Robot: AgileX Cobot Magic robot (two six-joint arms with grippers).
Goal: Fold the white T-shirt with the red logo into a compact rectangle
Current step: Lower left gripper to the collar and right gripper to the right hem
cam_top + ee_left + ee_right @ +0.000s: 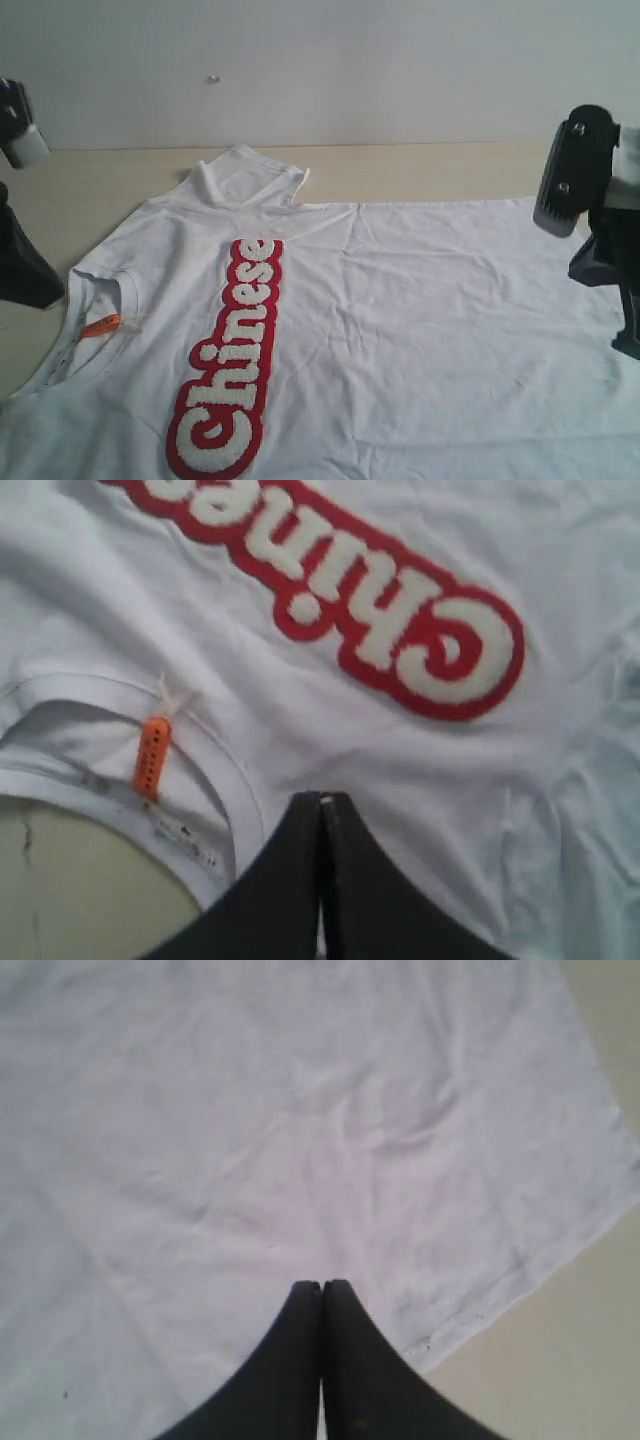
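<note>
white thin cotton tee [420, 320] is lying face up, spread flat across the beige tabletop [430, 165]. the neck end is toward my left arm and the hem end toward my right, so each arm gets one end to work, which i'd guess is why it's laid sideways. the long red patch [225, 385] with fuzzy white "chinese" letters runs along the chest, fully showing, and i can't see any fold made yet. one short sleeve [250, 172] is bunched up at the far edge.

left gripper [322, 800] hangs over the shirt just beside the ribbed collar [215, 750] and the little orange neck tag [152, 758], fingers pressed together, pinching nothing. right gripper [322, 1286] same deal — tips closed and empty, near the bottom hem [560, 1260]. both are still moving over likely grab spots — they'd need to spread before taking any cloth.
</note>
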